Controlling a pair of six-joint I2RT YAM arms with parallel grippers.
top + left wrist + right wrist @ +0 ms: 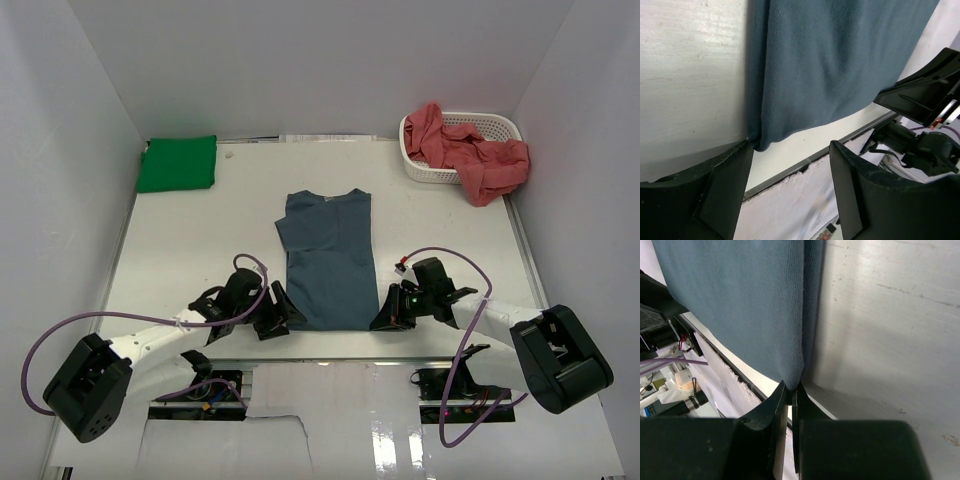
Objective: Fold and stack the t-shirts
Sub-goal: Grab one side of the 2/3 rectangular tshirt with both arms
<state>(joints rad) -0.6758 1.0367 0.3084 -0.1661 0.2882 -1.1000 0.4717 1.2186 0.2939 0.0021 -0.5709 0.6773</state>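
Note:
A slate blue t-shirt (328, 260) lies folded lengthwise into a strip at the middle of the table, collar at the far end. My right gripper (385, 318) is at its near right corner. In the right wrist view the gripper (792, 386) is shut on that corner of the shirt (740, 305). My left gripper (280, 312) is at the near left corner. In the left wrist view it (790, 147) stands open, and the corner of the shirt (830, 65) lies just by the left finger (725, 190), not pinched. A bright green t-shirt (178, 163) lies folded at the far left.
A white perforated basket (500, 125) at the far right holds salmon red t-shirts (470, 155) that spill over its rim. White walls close in the table (180, 240) on three sides. The table's near edge runs just behind both grippers.

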